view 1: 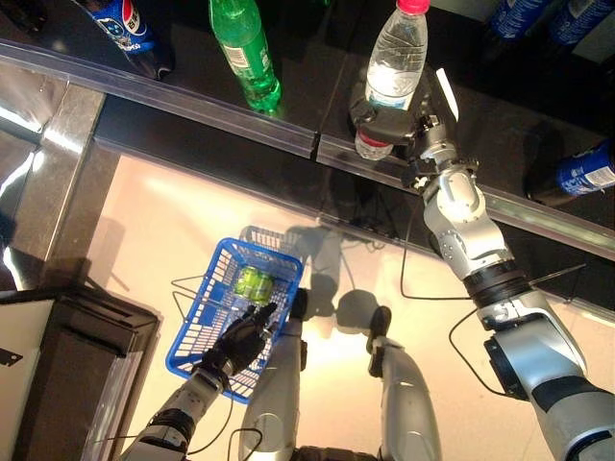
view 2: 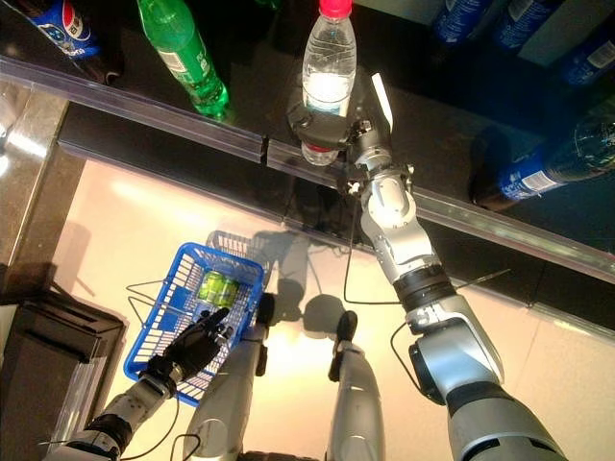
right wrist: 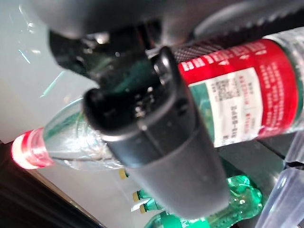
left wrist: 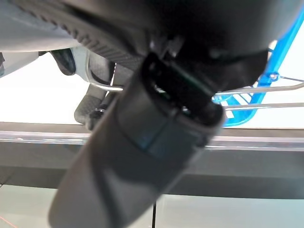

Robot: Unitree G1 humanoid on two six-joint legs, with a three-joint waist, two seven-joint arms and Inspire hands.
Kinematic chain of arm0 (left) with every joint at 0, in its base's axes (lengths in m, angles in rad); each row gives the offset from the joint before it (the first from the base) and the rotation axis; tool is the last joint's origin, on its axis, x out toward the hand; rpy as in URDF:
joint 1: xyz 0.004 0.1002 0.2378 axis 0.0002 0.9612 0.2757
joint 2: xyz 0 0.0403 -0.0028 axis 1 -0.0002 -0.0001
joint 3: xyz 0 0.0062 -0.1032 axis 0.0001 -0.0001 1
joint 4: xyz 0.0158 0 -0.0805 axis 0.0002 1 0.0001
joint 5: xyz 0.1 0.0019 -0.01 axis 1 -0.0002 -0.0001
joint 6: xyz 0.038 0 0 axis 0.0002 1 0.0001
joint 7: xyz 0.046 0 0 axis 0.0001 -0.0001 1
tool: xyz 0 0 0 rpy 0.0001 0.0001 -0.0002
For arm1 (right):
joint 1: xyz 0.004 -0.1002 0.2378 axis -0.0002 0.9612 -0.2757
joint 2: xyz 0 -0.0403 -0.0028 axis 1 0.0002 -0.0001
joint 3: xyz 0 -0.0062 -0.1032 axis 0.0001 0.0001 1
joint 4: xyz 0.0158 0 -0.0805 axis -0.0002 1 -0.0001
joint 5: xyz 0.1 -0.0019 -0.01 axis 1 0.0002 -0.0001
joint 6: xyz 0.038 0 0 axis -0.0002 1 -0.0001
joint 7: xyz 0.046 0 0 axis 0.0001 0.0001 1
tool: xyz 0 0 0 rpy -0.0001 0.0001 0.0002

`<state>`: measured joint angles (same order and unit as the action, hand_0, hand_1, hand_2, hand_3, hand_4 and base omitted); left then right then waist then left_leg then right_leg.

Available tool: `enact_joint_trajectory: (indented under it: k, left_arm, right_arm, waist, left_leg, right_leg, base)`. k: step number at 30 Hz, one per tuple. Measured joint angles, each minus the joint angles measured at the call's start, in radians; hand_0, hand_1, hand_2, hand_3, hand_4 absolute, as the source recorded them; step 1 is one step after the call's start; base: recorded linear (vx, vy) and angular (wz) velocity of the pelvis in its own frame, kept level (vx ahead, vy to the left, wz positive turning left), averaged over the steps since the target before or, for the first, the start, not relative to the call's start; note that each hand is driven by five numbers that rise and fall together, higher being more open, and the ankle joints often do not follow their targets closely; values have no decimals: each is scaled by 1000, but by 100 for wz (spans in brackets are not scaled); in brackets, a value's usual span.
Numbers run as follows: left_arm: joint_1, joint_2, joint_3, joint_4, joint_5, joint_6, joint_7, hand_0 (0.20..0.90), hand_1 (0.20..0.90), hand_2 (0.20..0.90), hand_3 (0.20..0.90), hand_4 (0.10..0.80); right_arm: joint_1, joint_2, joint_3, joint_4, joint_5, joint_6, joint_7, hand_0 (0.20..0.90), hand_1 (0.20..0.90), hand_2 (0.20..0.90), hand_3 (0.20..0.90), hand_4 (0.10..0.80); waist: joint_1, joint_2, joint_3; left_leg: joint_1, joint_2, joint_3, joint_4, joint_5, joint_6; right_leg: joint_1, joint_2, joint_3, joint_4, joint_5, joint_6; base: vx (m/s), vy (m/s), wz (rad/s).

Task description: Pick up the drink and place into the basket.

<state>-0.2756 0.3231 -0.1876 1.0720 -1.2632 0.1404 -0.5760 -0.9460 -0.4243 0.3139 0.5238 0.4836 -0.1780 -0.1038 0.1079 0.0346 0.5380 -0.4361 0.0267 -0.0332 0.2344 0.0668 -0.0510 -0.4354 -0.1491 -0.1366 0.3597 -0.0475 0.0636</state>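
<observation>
Right hand [view 1: 404, 123] wrapped around the clear water bottle [view 1: 396, 58] on the dark shelf [view 1: 192, 106], thumb across its red-and-white label; print too small to read. Pink cap, bottle upright. Left hand [view 1: 240, 338] holds the blue basket [view 1: 197, 317] low by the floor, fingers closed on its wire handle. Green bottle [view 1: 245, 48] stands well apart.

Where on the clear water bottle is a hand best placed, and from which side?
Round the lower body, from the robot's side. The water bottle stands upright on the shelf behind a low rail; the right hand is wrapped there, and the left hand holds the basket.
</observation>
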Motion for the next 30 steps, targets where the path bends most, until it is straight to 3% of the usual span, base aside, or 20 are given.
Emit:
enact_joint_trajectory:
  k: [15, 22, 30]
  left_arm:
    - [3, 0, 1, 0, 0, -1, 0, 300, 300, 300, 200, 100]
    - [57, -2, 13, -4, 2, -13, 0, 300, 300, 300, 200, 100]
    - [131, -24, 74, -61, 32, -29, 0, 300, 300, 300, 200, 100]
  right_arm:
    - [12, 0, 0, -12, -6, 0, 0, 300, 300, 300, 200, 100]
    - [184, -7, 2, -161, -52, 1, 48, 300, 300, 300, 200, 100]
    - [331, -30, -11, -317, -51, 4, 93, 300, 300, 300, 200, 100]
  waist:
    - [1, -1, 1]
    - [-5, -4, -1]
    - [-5, -32, -16]
  left_leg:
    - [10, 0, 1, -5, 0, 0]
    - [142, 4, 18, -116, 19, 10]
    - [325, 4, 21, -265, 41, 19]
  right_leg:
    - [10, 1, 1, -7, 2, 1]
    - [150, 8, 1, -143, 43, 16]
    - [376, 13, -28, -368, 102, 36]
  base:
    - [0, 0, 0]
    - [65, 16, -5]
    - [142, -17, 4]
